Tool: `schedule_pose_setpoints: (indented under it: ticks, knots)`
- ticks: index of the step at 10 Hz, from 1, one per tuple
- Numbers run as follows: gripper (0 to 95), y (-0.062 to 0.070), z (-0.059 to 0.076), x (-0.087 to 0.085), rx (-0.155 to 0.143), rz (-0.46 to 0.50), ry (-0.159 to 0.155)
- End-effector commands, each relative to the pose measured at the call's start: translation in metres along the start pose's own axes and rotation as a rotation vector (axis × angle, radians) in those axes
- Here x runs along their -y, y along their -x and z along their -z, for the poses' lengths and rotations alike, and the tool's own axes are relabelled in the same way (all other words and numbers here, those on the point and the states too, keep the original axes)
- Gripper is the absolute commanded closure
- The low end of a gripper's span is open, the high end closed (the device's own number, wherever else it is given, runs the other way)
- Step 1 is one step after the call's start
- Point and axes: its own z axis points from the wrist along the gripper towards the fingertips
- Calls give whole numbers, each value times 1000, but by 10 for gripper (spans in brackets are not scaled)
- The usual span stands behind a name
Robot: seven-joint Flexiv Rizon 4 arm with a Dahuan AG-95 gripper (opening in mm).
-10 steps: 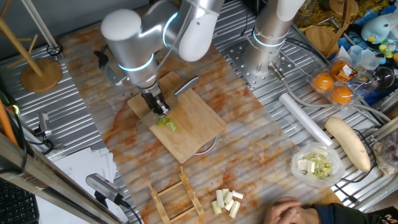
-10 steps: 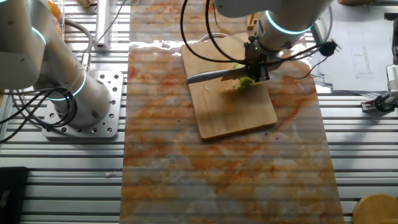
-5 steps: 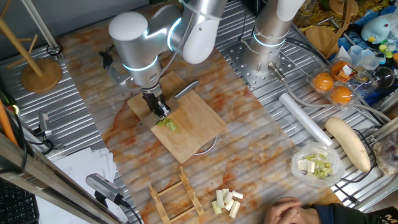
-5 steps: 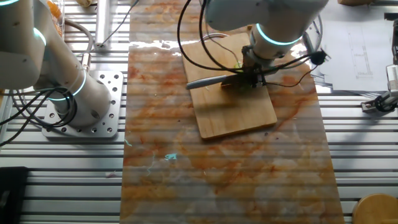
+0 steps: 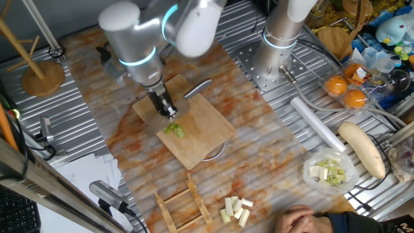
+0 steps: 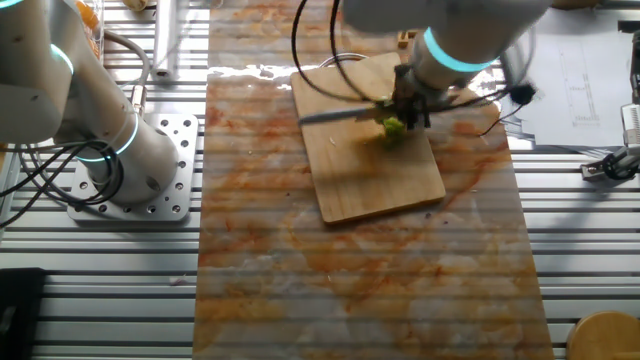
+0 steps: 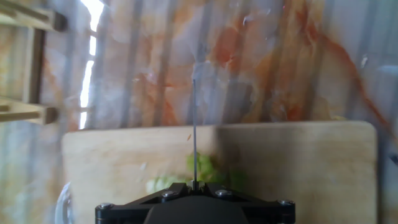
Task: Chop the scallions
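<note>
The scallions [image 5: 174, 131] are a small bright green heap on the wooden cutting board [image 5: 200, 133]. My gripper [image 5: 166, 109] is shut on a knife [image 5: 197, 87], whose blade points away to the left just above the board, with the scallions right beside and below it. In the other fixed view the gripper [image 6: 406, 100] holds the knife [image 6: 335, 115] over the scallions [image 6: 393, 127] on the board [image 6: 375, 175]. In the hand view the blade [image 7: 194, 124] shows edge-on as a thin line above the blurred scallions [image 7: 202, 168] and board [image 7: 298, 155].
A second robot base [image 5: 278, 39] stands behind the board. Pale cream chunks [image 5: 234, 210] and a wooden rack [image 5: 184, 207] lie at the front. A bowl of whitish-green bits [image 5: 330, 171], a pale long vegetable [image 5: 362, 149] and a person's hand [image 5: 304, 220] are at the right.
The arm has swung, and the knife has risen a little off the board. The scallions, covered half a second ago in the other fixed view, show again beside the blade.
</note>
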Motion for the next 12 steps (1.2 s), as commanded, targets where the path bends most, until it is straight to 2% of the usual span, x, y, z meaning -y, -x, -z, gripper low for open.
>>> schedule_pose_setpoints:
  ticks: [1,4,7,9,11,12]
  knots:
    - [950,5,-6,-6,-8,11,-44]
    - [950,2,-21,-14,-5,-1,-54]
    - [950,5,-31,-11,-3,0,-73]
    - [950,6,-41,-7,16,-1,-72]
    - [950,7,-49,-3,30,-1,-86]
    - [950,8,-56,1,52,11,-96]
